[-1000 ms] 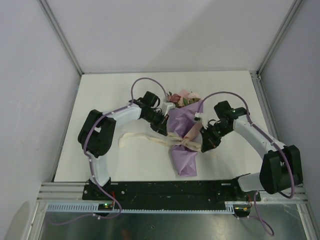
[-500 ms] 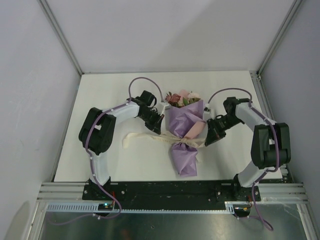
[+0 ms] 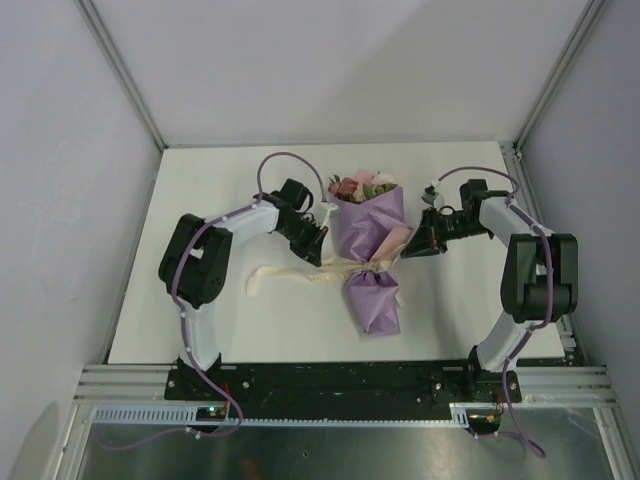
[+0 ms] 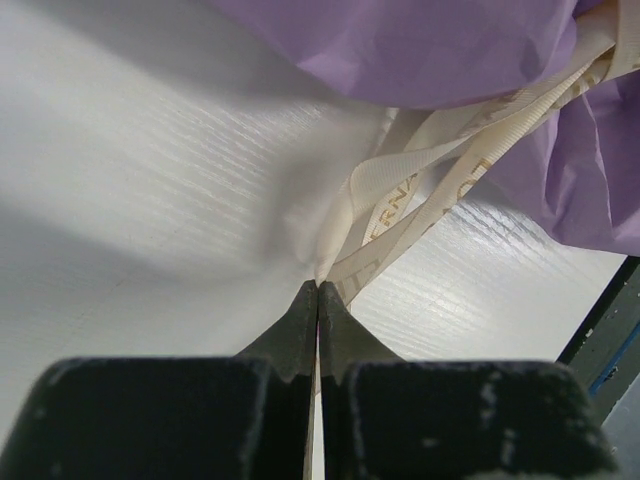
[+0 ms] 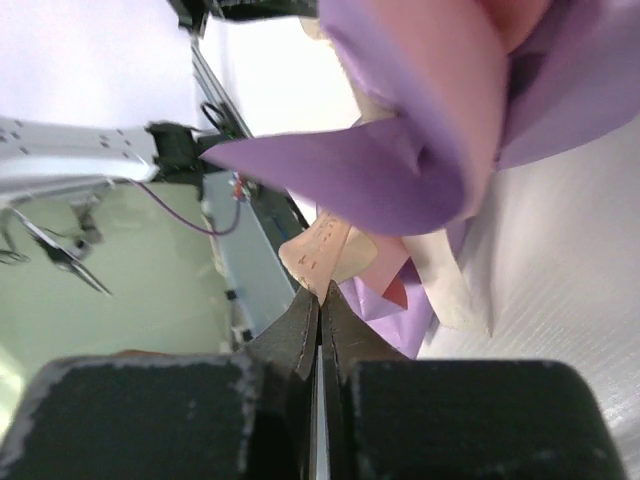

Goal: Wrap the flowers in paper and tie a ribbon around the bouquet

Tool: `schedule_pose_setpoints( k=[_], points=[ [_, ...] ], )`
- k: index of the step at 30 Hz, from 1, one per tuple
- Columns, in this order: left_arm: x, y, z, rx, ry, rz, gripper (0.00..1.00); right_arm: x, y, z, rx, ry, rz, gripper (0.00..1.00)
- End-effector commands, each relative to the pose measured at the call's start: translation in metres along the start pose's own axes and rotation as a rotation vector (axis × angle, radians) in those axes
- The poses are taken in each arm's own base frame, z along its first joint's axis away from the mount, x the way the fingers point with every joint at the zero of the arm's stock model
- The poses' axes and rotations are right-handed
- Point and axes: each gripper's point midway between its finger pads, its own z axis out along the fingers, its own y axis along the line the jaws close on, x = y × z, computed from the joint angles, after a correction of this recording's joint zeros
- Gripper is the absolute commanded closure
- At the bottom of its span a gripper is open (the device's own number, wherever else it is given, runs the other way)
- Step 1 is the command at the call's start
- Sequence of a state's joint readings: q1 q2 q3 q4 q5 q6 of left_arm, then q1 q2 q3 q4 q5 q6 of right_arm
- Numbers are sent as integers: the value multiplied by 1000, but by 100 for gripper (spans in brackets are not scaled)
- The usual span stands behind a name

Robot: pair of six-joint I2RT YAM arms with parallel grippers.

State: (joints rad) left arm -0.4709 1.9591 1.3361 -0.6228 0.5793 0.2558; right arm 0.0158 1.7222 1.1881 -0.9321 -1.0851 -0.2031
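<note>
Bouquet [image 3: 369, 250] lies mid-table [image 3: 200, 200], long axis near-far, rose heads toward far edge. Left gripper [image 3: 322, 256] and right gripper [image 3: 407, 251] both clenched on ribbon [image 3: 275, 272] (pinch visible only in wrist views).

The right hand [image 3: 407, 250] has drawn its ribbon [image 3: 285, 272] end toward 12 o'clock, and the bouquet [image 3: 370, 225] has slid that way too.

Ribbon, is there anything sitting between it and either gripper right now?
Nothing visible. The left gripper is shut on the ribbon strands just beside the bouquet, and the right gripper is shut on the ribbon's other end, close against the bouquet.
</note>
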Motion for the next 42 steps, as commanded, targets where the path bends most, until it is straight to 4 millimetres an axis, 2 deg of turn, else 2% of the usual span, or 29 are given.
schedule_pose_setpoints(
  k=[1, 5, 11, 16, 19, 21, 25, 32, 34, 37, 39, 42],
  points=[
    [-13, 9, -5, -5, -26, -1, 100, -35, -7, -9, -93, -97, 151, 100],
    [-15, 16, -5, -6, -32, -37, 100, -42, -43, -8, -18, -134, 323, 100],
    [-15, 24, -3, -31, -23, -56, 100, -37, -96, -5, 152, -148, 478, 100],
    [-12, 34, -2, -41, -14, -119, 100, -28, -131, -10, 279, -149, 529, 100],
    [-13, 39, -3, -44, -22, -144, 100, -27, -142, -13, 312, -156, 539, 100],
    [-15, 40, -4, -41, -27, -151, 100, -31, -140, -12, 297, -164, 526, 100],
    [-28, 30, -7, 12, -61, -143, 100, -45, -118, -4, 209, -164, 452, 100],
    [-49, 9, -18, 111, -123, -92, 100, -67, -91, -11, 173, -193, 302, 100],
    [-52, 3, -21, 137, -137, -79, 96, -70, -86, -12, 169, -192, 276, 91],
    [-54, -1, -24, 148, -146, -73, 75, -70, -81, -18, 194, -198, 252, 68],
    [-53, -2, -27, 143, -150, -71, 65, -64, -82, -27, 231, -195, 222, 57],
    [-52, -2, -33, 135, -158, -71, 56, -47, -87, -43, 319, -160, 165, 51]
  ],
)
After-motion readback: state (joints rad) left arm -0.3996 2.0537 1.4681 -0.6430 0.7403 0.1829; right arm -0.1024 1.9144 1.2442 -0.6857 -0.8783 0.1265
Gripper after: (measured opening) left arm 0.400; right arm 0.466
